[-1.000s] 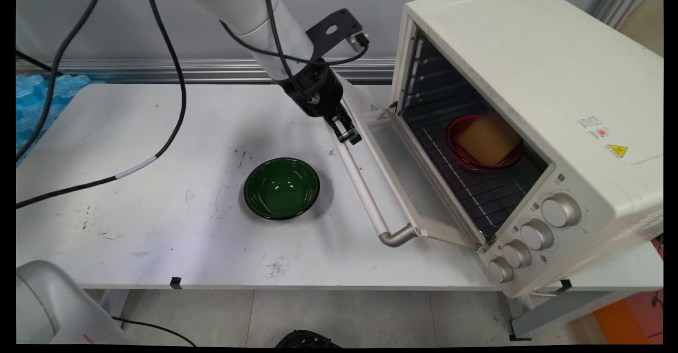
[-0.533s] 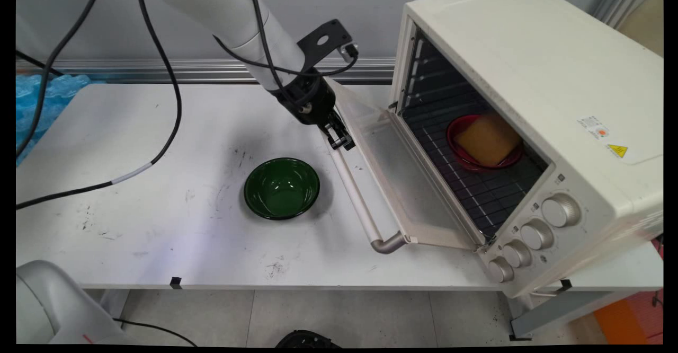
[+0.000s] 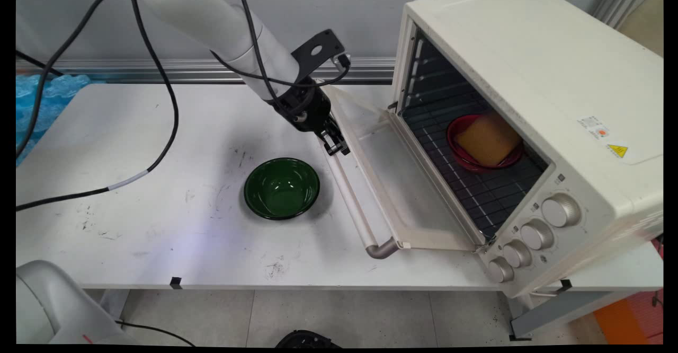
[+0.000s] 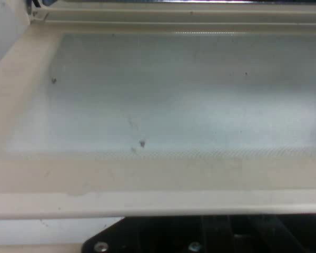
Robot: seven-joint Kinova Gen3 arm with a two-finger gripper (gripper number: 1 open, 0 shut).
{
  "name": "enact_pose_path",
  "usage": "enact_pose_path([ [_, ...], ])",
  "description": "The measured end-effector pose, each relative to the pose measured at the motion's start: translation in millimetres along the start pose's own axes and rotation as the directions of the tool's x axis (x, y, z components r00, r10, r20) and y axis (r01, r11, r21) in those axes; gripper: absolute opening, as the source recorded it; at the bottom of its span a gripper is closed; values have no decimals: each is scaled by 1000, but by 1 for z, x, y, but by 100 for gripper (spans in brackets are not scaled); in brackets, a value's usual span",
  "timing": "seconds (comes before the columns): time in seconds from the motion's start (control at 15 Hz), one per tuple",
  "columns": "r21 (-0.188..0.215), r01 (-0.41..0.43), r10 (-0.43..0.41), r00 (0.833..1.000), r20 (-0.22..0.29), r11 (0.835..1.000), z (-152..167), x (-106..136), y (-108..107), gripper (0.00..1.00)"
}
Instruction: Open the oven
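My gripper (image 3: 337, 145) is shut on the far end of the oven door's handle (image 3: 354, 207), a pale bar along the door's free edge. The door (image 3: 394, 183) of the white toaster oven (image 3: 529, 72) hangs open, sloping down toward the table. In the hand view the door's glass pane (image 4: 174, 95) fills the picture, with the door's free edge crossing just above the black linkage; the fingers are hidden there. Inside the oven, on the rack, a red bowl (image 3: 460, 149) holds a yellow block (image 3: 487, 138). A green bowl (image 3: 282, 187) stands on the table just left of the handle.
Several knobs (image 3: 535, 234) line the oven's front lower right. Black cables (image 3: 169, 104) hang from the arm over the table's left half. Blue wrap (image 3: 37, 98) lies past the table's far left edge. The table's front edge (image 3: 265, 287) runs below the green bowl.
The gripper has moved left and down with the handle, and the oven door has swung further open, its handle now closer to the green bowl.
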Motion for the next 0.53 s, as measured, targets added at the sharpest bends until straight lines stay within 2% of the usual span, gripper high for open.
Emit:
enact_pose_path([
  [0.53,-4,6,-6,1000,-13,1000,6,-19,-1,0],
])
